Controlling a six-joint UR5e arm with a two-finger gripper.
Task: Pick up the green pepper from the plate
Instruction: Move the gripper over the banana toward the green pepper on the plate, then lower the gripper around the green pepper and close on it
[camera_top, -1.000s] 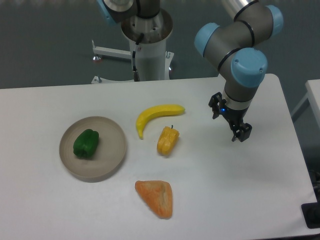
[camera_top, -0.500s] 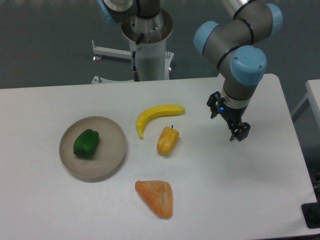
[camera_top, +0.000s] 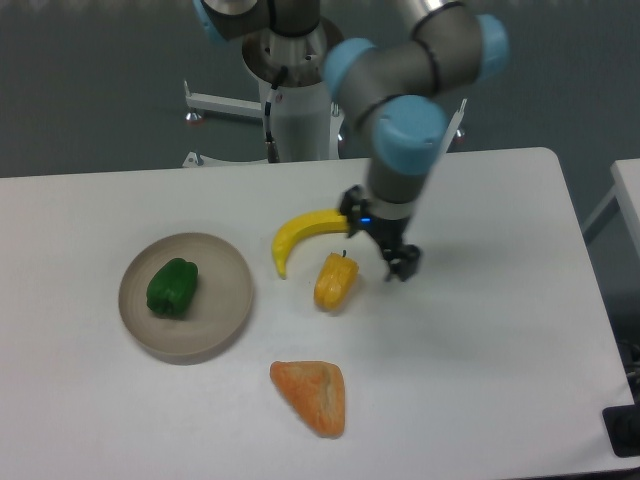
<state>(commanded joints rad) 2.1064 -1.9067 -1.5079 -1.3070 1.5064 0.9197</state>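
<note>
Start at the far left: the plate (camera_top: 232, 312) sits on the white surface (camera_top: 480, 400), and the green pepper (camera_top: 172, 288) lies inside it, left of centre, touching nothing else. That is your target, and the gripper (camera_top: 380, 240) is well apart from it, carrying nothing and hanging just right of the yellow pepper (camera_top: 334, 282), near the banana's right tip. You can see from this view that its jaws stand fully open, so keep them open as you descend.

Take the gripper left, high enough to pass over the banana and the plate's raised rim, and stop straight above the pepper. Come down vertically with the fingers either side of its narrower width, and close gently.

The pepper is small, dark green, glossy and lobed, so it will likely slip if you pinch a bulge; aim for the hollows between lobes. The orange wedge (camera_top: 312, 396) lies nearer the front edge, out of your way.
</note>
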